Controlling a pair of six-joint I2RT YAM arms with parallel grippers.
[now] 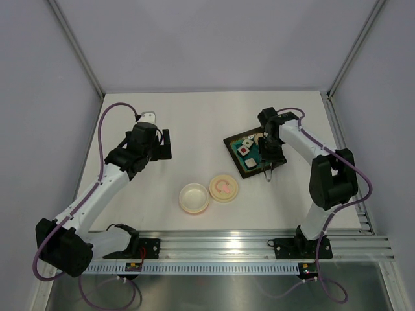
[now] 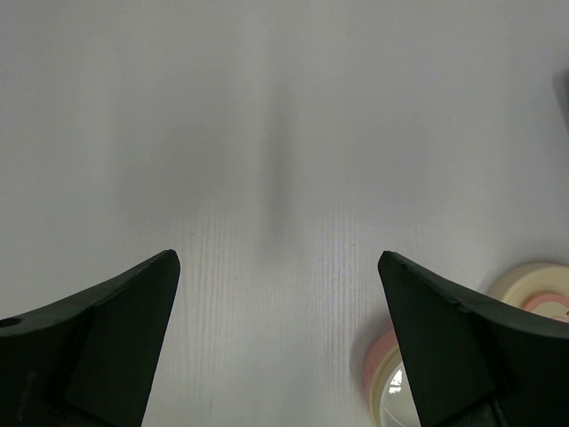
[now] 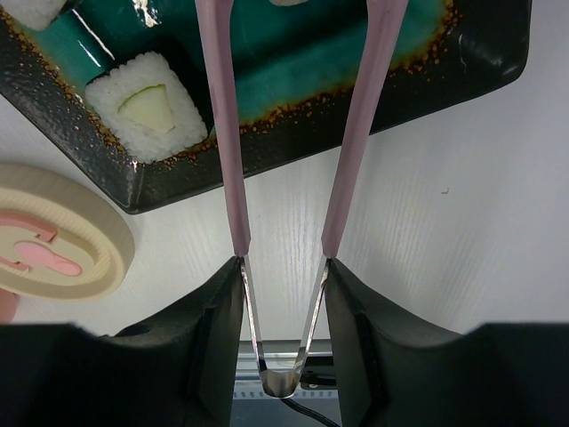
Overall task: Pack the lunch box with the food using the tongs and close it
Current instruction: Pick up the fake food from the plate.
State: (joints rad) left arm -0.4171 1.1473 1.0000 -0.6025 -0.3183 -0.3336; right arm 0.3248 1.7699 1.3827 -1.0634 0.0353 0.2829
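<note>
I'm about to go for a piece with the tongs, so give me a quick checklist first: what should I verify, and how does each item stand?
1. The right hand grips the tongs: ok.
2. Tips of the tongs lined up on a piece: cannot tell, they run out of frame.
3. The food sits on the tray: ok.
4. The lunch box is uncovered, lid beside it: ok.
5. The left hand is open, away from the tray: ok.

Left arm (image 1: 97, 191) bent, left claw (image 2: 277, 258) spread wide, right arm (image 1: 305, 139) folded, right claw (image 3: 284, 262) clamping tongs (image 3: 222, 133)
</note>
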